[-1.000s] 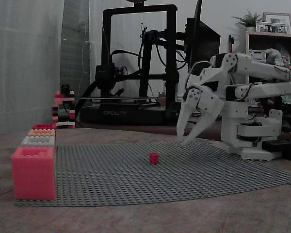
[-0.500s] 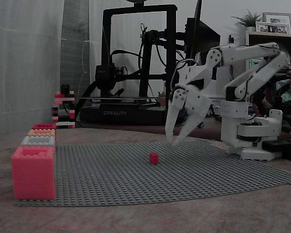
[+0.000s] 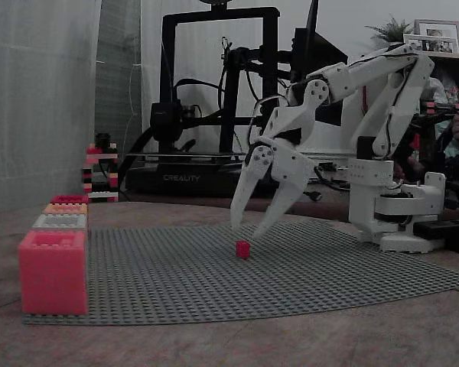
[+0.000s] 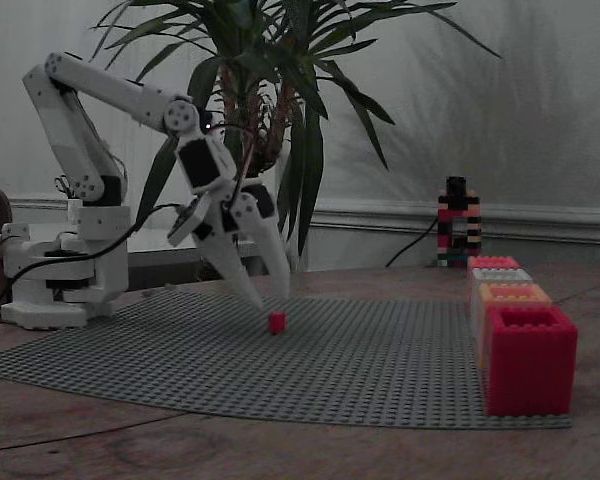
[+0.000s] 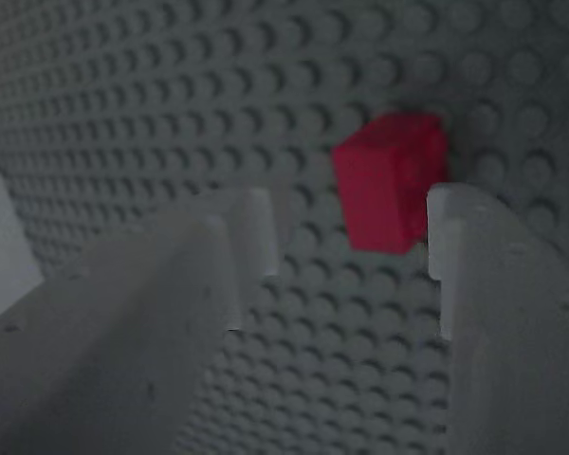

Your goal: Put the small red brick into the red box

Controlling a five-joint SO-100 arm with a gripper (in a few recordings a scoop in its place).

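Gripper (image 3: 245,229) checked in both fixed views: my fingers are spread apart with nothing between them, tips pointing down and hanging just above the grey baseplate (image 3: 306,267). The brick (image 3: 243,249) sits on the baseplate directly below the tips, apart from them. In the wrist view the brick (image 5: 391,182) lies just beyond the fingertips and off-centre, close against the right finger (image 5: 498,313), while the left finger (image 5: 161,303) stands well clear of it. Finding: the gap is wide enough, but alignment is not yet right. To do the grasp well, I should shift so the brick sits midway in the gap, then reach a little farther and lower until the tips straddle it, and close only then. Risk noted: descending as I stand could land the right tip on the brick's top or knock it aside; it is tiny and light, and whether it is pressed onto the studs I cannot tell. The box (image 4: 530,358) stands at the near right corner of the baseplate in that fixed view, well apart from the brick (image 4: 276,321), first in a row of boxes, its top open.
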